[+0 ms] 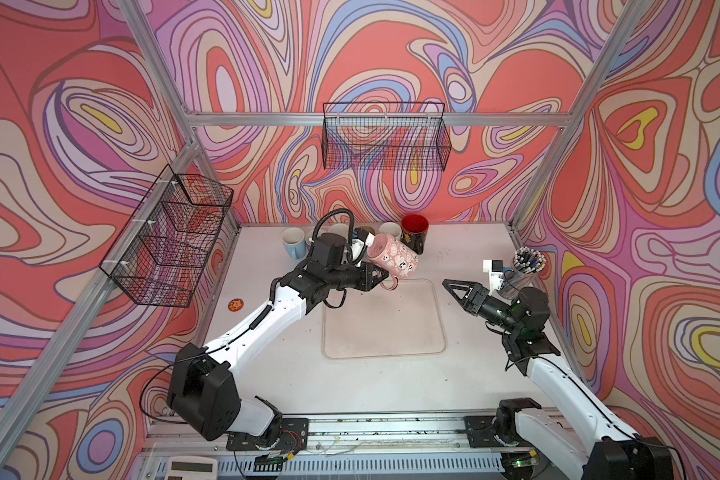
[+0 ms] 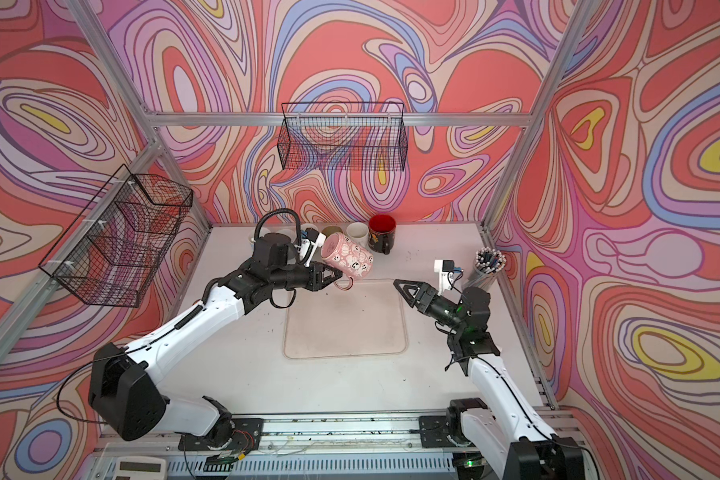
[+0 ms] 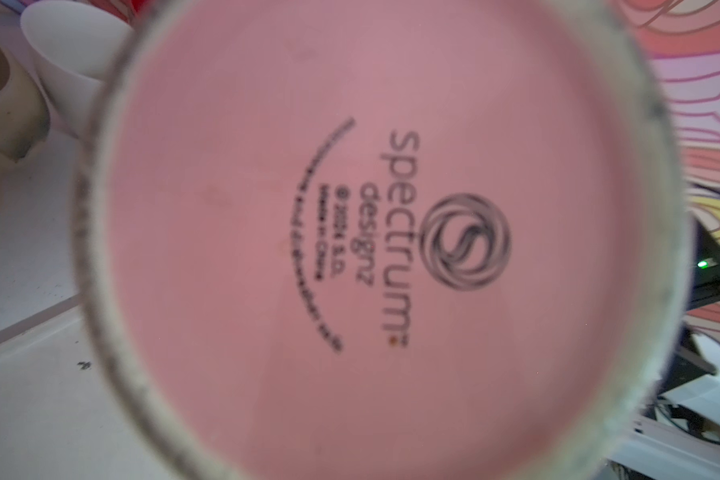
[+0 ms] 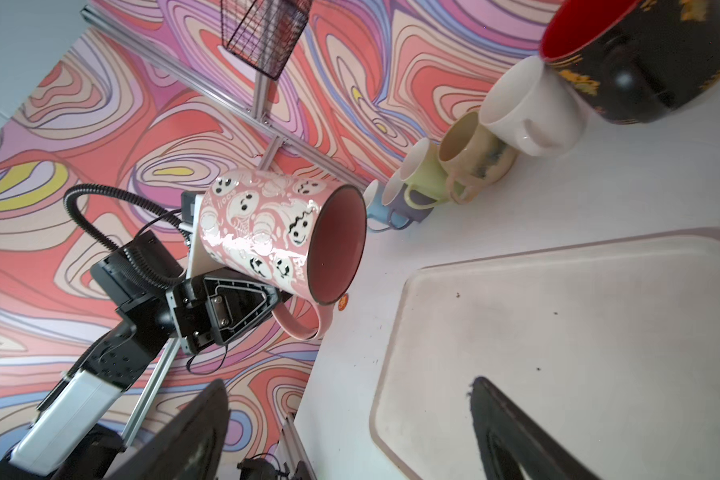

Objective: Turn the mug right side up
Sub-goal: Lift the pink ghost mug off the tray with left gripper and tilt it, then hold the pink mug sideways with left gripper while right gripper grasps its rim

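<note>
The mug (image 1: 393,257) (image 2: 348,257) is pink with white ghost faces. It hangs tilted on its side above the table, near the far edge of the tray (image 1: 383,328) (image 2: 346,328). My left gripper (image 1: 385,278) (image 2: 337,277) (image 4: 277,301) is shut on the mug's handle. In the left wrist view the mug's base (image 3: 371,249) with its printed logo fills the frame and hides the jaws. The mug's mouth (image 4: 333,245) faces my right gripper (image 1: 447,284) (image 2: 398,284) (image 4: 350,384), which stands open and empty to the right of the tray (image 4: 558,332).
A row of mugs lines the back wall, from a blue mug (image 1: 294,243) to a black mug with a red inside (image 1: 414,232) (image 4: 641,62). A pen holder (image 1: 524,266) stands at the right edge. Wire baskets (image 1: 385,137) (image 1: 171,237) hang on the walls.
</note>
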### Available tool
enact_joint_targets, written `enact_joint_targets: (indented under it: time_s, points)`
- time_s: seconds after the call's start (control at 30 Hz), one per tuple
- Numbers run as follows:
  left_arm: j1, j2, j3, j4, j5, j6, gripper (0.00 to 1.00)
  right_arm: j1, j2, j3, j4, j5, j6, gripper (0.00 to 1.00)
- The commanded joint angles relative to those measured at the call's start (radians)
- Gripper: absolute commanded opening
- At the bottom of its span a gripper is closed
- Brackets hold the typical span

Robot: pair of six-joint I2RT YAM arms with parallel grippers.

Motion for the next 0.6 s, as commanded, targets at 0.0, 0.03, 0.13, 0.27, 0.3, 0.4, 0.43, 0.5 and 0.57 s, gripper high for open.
enact_joint_targets:
  time_s: [0.0, 0.03, 0.13, 0.27, 0.3, 0.4, 0.43, 0.5, 0.57]
  points:
    - [0.01, -0.073, -0.002, 0.219, 0.081, -0.085, 0.0, 0.057, 0.028, -0.012, 0.174, -0.044, 0.06, 0.91]
    - [0.01, -0.083, -0.006, 0.238, 0.087, -0.098, 0.0, 0.079, 0.039, -0.009, 0.198, -0.04, 0.061, 0.91]
    - [0.015, -0.106, -0.018, 0.272, 0.099, -0.126, 0.0, 0.143, 0.082, -0.002, 0.303, -0.031, 0.092, 0.91]
    - [0.017, -0.129, -0.037, 0.328, 0.122, -0.166, 0.0, 0.178, 0.162, 0.004, 0.514, -0.035, 0.183, 0.91]
    - [0.018, -0.137, -0.044, 0.353, 0.131, -0.183, 0.0, 0.183, 0.186, 0.008, 0.571, -0.036, 0.211, 0.91]
    - [0.018, -0.158, -0.059, 0.387, 0.133, -0.207, 0.0, 0.197, 0.258, 0.027, 0.717, -0.041, 0.285, 0.9]
    - [0.018, -0.164, -0.059, 0.389, 0.132, -0.208, 0.0, 0.203, 0.279, 0.036, 0.75, -0.043, 0.305, 0.89]
    - [0.018, -0.172, -0.061, 0.39, 0.13, -0.208, 0.0, 0.217, 0.317, 0.057, 0.785, -0.047, 0.327, 0.88]
    - [0.017, -0.176, -0.063, 0.395, 0.13, -0.211, 0.0, 0.229, 0.345, 0.079, 0.787, -0.048, 0.335, 0.86]
